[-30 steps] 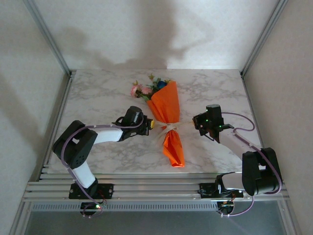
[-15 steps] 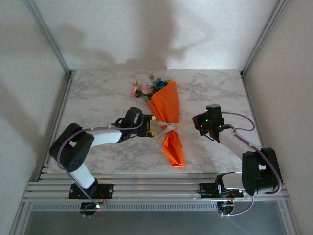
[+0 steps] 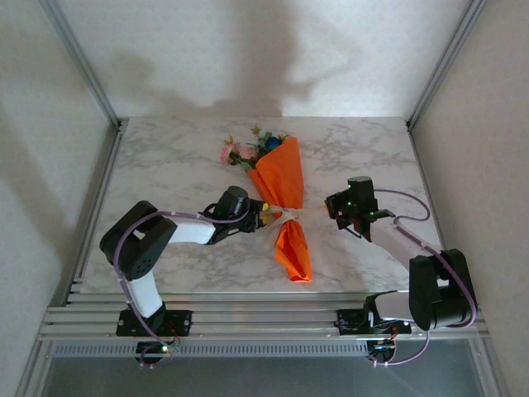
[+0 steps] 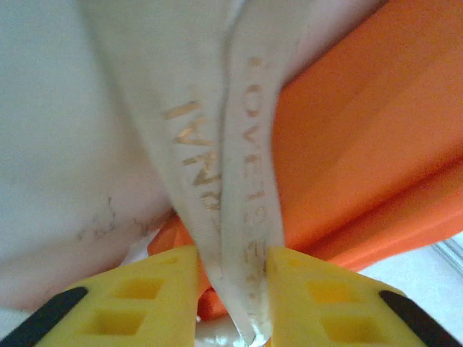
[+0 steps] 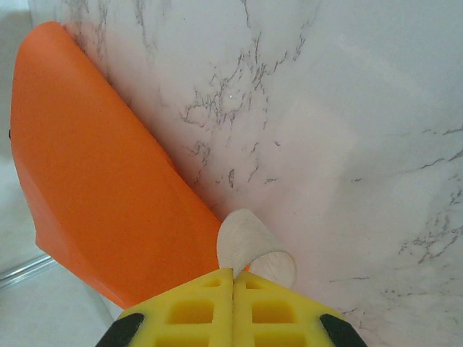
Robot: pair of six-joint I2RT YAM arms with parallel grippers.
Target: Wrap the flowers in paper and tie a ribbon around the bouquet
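So your bouquet [image 3: 281, 178] is lying flat on the marble table [image 3: 165, 157], roughly mid-table between the 2 arms. Its long axis runs far-to-near on a slight slant. The flowers [image 3: 246, 149] (pink and blue blooms, a bit of green) point at the far edge and a touch left. The flared tail of the orange paper [image 3: 294, 248] points back toward the arm bases, a touch right.

The ribbon [image 3: 287, 217] sits around the narrow waist, crossways to that axis, with an end going off to each side.

Your left gripper [image 3: 264, 217] is right up against the waist on the left. In its wrist view, 2 cream strands with gold lettering run down between the yellow fingers [image 4: 159, 289]. The jaws are still partly open and closing on the ribbon, not pinching it yet, with the orange paper just behind it.

Your right gripper [image 3: 332, 207] is off to the right of the waist, clear of the paper. In its wrist view the jaws are pressed together, and a little curl of ribbon end pokes out from between the fingertips, so it's nipping that end.
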